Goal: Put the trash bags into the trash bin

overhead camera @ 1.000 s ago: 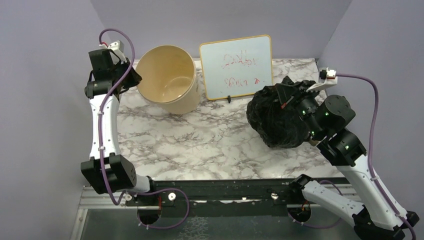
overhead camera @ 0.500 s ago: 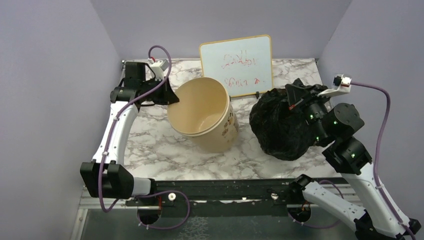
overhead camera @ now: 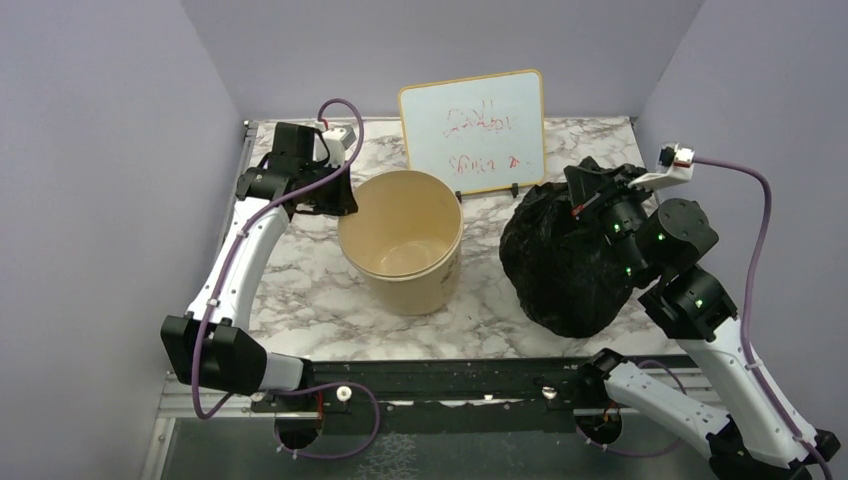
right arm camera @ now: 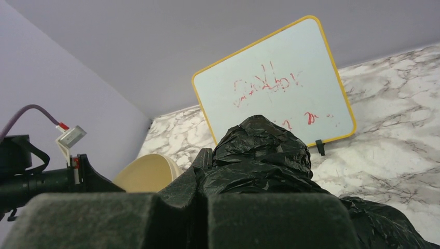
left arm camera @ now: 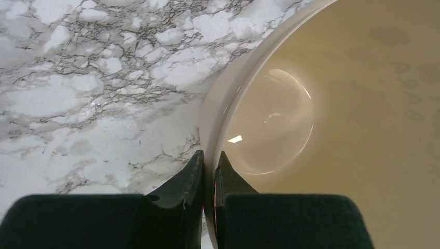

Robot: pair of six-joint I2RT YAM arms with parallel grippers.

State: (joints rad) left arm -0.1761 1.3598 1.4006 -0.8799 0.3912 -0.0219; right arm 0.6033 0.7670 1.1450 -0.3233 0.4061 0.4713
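Bin (overhead camera: 425, 290) first: a second ago it stood at the back left, beside the whiteboard (overhead camera: 472, 132). Now it sits mid-table (overhead camera: 300, 290), in front of the board's left half and near the bag (overhead camera: 560, 275). Half a second ago it leaned over; now it stands close to upright, mouth up.

My left gripper (left arm camera: 209, 160) pinches the bin by its rolled rim, one finger inside the wall and one outside, pressed nearly together on the thin plastic. My right gripper (overhead camera: 583, 203) is clamped tight on a bunched top fold of the bag, which has hardly shifted on the right side of the table. I cannot tell whether its underside touches the top.

The bin is a smooth cream cylinder, glossy inside, with a round pale floor. The bag is black film, crinkled and shiny, slumped into a lumpy mass. The table is white marble pattern with grey veins. The whiteboard is yellow-framed with smeared red writing.
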